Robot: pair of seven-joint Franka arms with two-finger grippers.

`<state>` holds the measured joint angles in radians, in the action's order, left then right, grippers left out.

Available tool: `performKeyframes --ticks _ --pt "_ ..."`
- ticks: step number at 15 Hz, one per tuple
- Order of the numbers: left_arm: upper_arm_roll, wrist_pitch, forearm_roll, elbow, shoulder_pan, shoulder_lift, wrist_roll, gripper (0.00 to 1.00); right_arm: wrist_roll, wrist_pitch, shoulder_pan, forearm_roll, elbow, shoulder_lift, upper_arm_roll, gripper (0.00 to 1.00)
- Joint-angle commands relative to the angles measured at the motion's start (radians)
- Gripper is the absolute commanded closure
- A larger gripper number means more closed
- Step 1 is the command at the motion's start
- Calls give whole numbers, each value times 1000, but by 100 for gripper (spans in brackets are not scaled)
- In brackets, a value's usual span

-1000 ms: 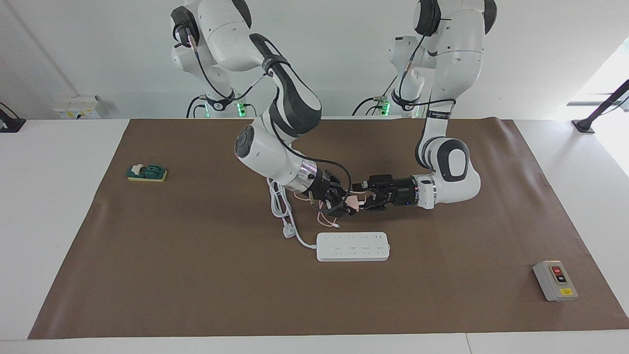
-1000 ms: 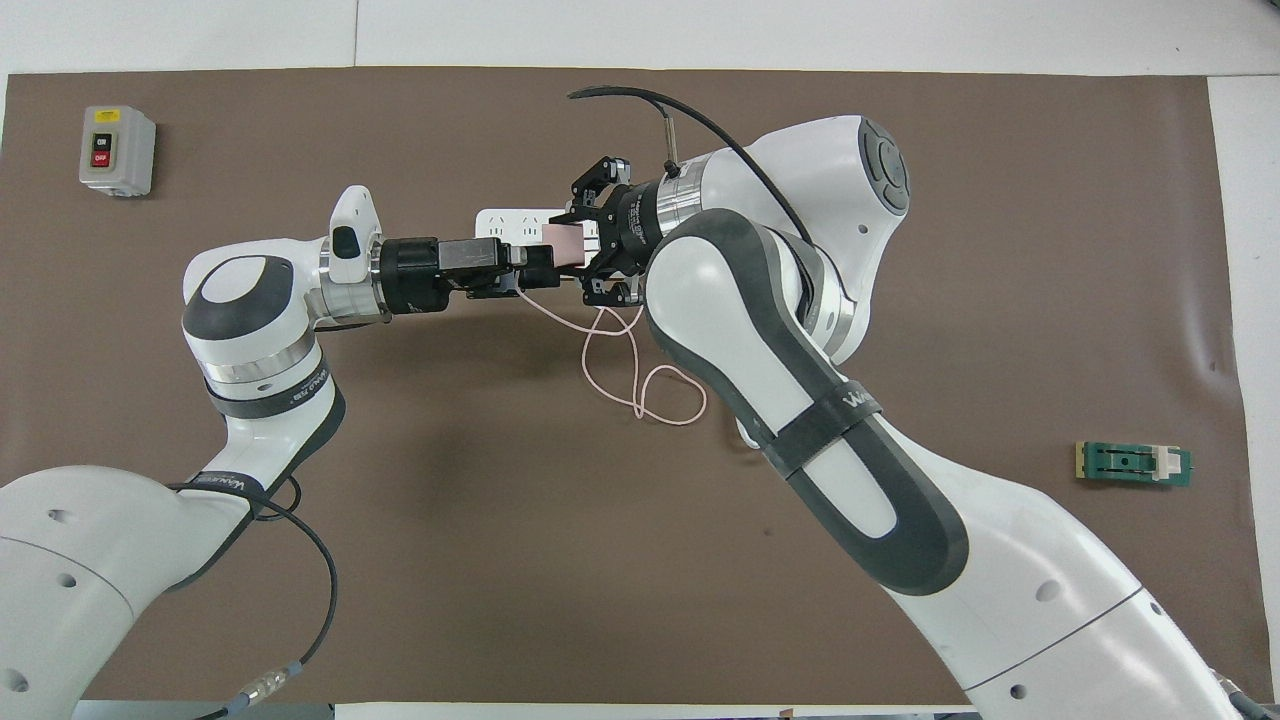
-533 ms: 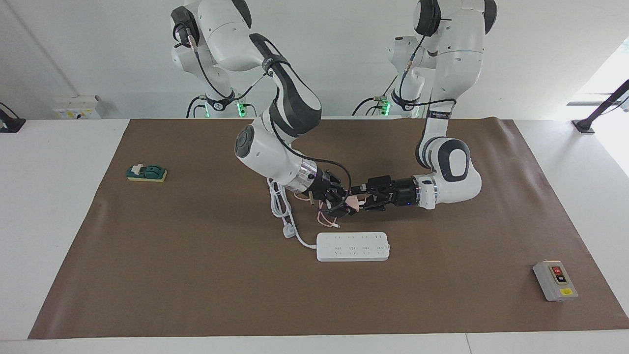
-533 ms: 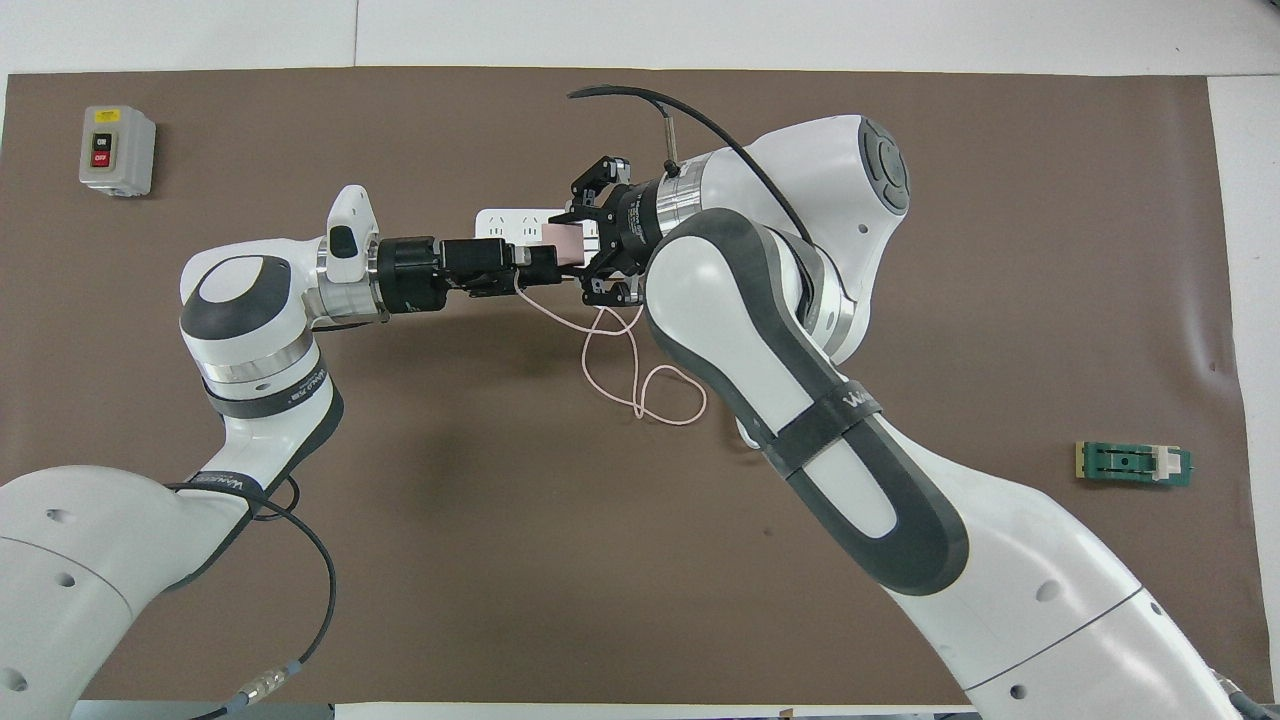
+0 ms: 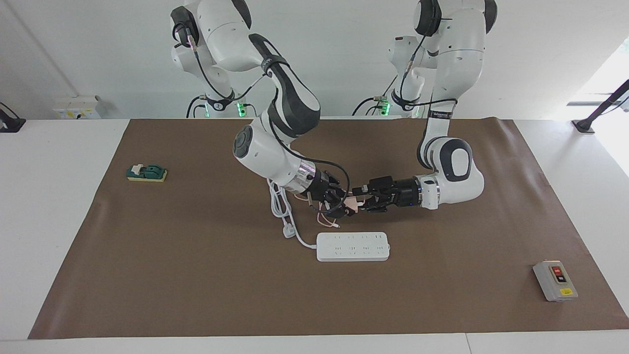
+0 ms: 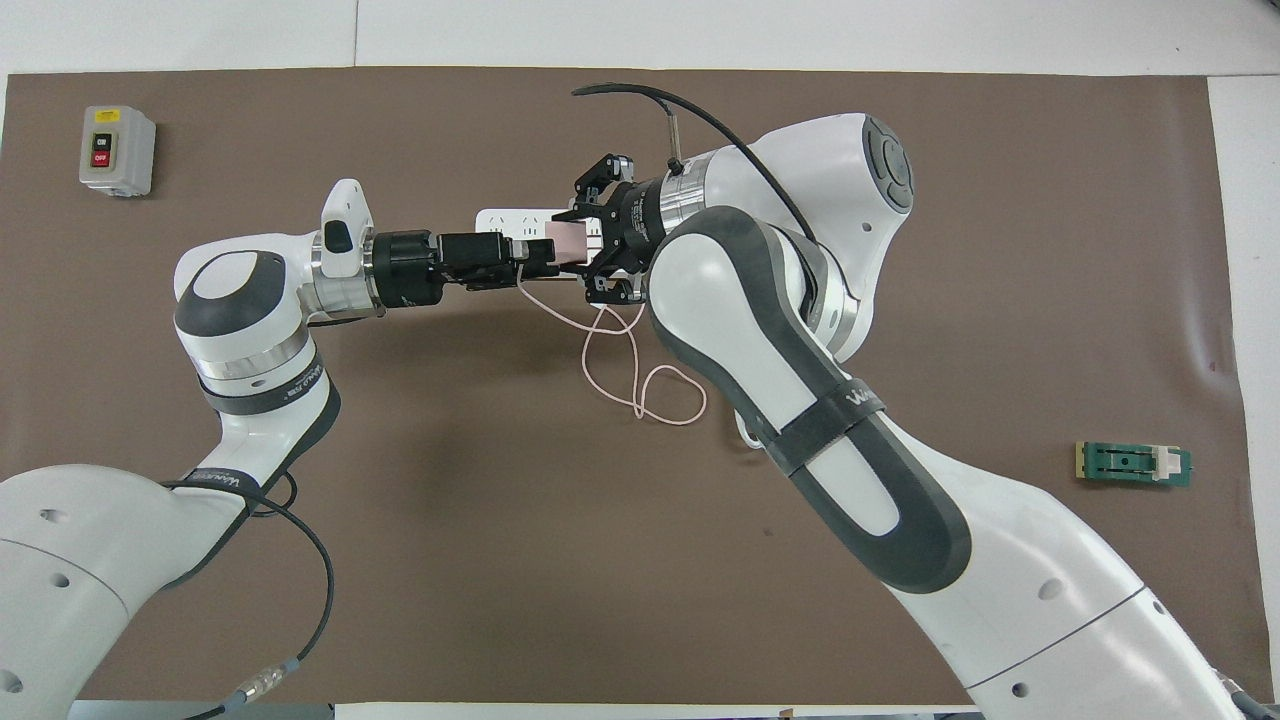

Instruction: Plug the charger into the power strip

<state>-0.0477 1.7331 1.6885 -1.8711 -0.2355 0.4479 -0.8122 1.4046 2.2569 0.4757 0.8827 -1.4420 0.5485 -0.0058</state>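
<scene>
The pale pink charger [image 5: 352, 203] hangs in the air over the mat, a little nearer to the robots than the power strip [image 5: 353, 246]. My right gripper [image 5: 340, 204] is shut on the charger [image 6: 567, 240]. Its thin pink cable [image 6: 640, 385] hangs in loops down to the mat. My left gripper [image 5: 364, 202] reaches in level from the left arm's end and meets the charger's free side. In the overhead view both grippers, left [image 6: 535, 258] and right [image 6: 592, 245], cover most of the power strip [image 6: 505, 217].
The strip's thick white cord and three-pin plug [image 5: 288, 230] lie on the mat beneath my right arm. A grey switch box [image 5: 555, 280] sits toward the left arm's end, far from the robots. A small green block [image 5: 146, 173] lies toward the right arm's end.
My left arm has barely moved, while its gripper has closed somewhat at the charger. My right gripper and the charger have barely moved.
</scene>
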Motion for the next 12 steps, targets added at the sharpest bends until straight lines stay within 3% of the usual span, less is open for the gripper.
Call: performKeyframes --ticks 1,3,4,8,9,12 --pt "-1 13 -3 9 -7 6 -27 72 25 -23 -11 -4 29 15 4 100" --pt "-1 14 0 10 -10 8 -34 96 25 -23 -11 -2 29 15 4 100" --pt "-3 14 -1 12 -10 8 -36 100 25 -23 -11 -2 29 15 4 100" --pt "-6 14 -7 13 -12 3 -38 100 27 -23 -11 2 29 13 4 100" --pt "-6 14 -9 18 -7 3 -41 100 34 -17 -6 -2 28 13 4 4" --pt "-9 17 -65 36 1 -6 -39 100 62 -20 -14 -4 25 8 0 0"
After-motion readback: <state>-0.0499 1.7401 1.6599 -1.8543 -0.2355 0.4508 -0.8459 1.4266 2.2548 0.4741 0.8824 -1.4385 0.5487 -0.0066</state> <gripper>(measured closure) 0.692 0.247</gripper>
